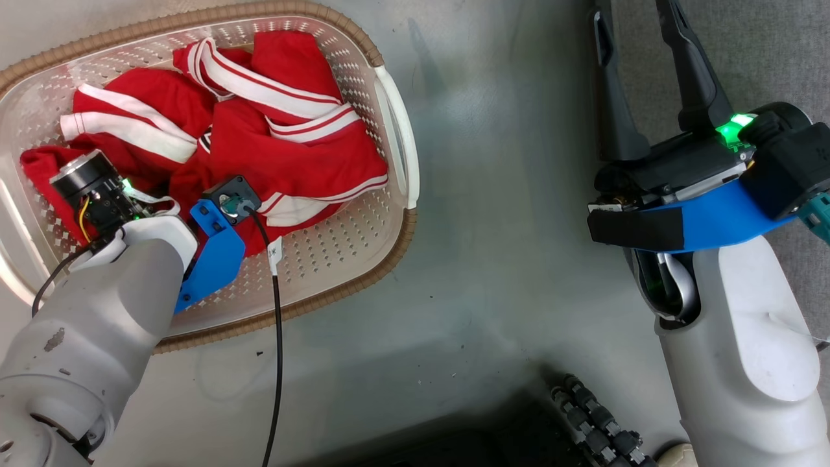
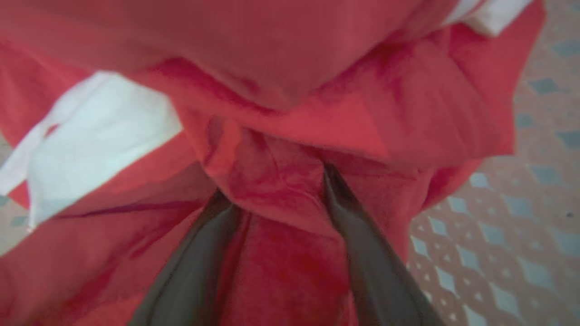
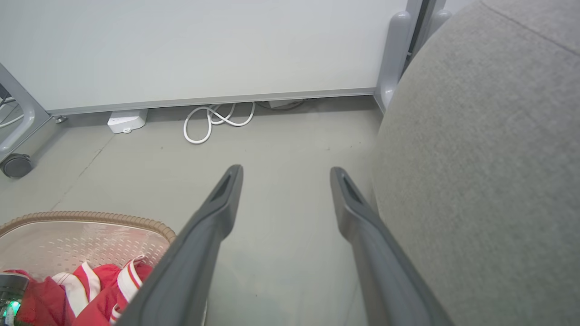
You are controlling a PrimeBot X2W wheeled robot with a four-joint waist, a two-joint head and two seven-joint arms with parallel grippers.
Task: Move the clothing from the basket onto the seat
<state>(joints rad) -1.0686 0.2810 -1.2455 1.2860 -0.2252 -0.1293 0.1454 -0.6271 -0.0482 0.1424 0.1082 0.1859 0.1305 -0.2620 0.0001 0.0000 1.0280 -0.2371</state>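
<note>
Red clothing (image 1: pixel 285 149) with white stripes lies crumpled in the cream basket (image 1: pixel 363 272) at the upper left of the head view. My left arm reaches down into the basket, and its wrist hides the fingers there. In the left wrist view my left gripper (image 2: pixel 274 185) is open, its two dark fingers pushed into the red clothing (image 2: pixel 290 113) with a fold bunched between them, over the basket's perforated bottom (image 2: pixel 521 226). My right gripper (image 1: pixel 639 26) is open and holds nothing, hanging over the floor beside the grey seat (image 1: pixel 765 58). The right wrist view shows that gripper (image 3: pixel 284 168), the seat (image 3: pixel 489 181) and the basket (image 3: pixel 90 219).
A smooth grey floor (image 1: pixel 506 194) lies between basket and seat. A white panel (image 3: pixel 204 45) stands ahead of the right gripper, with a coiled white cable (image 3: pixel 213 122), a small white box (image 3: pixel 127 121) and a caster wheel (image 3: pixel 16 165) at its foot. My dark wheeled base (image 1: pixel 596 428) shows below.
</note>
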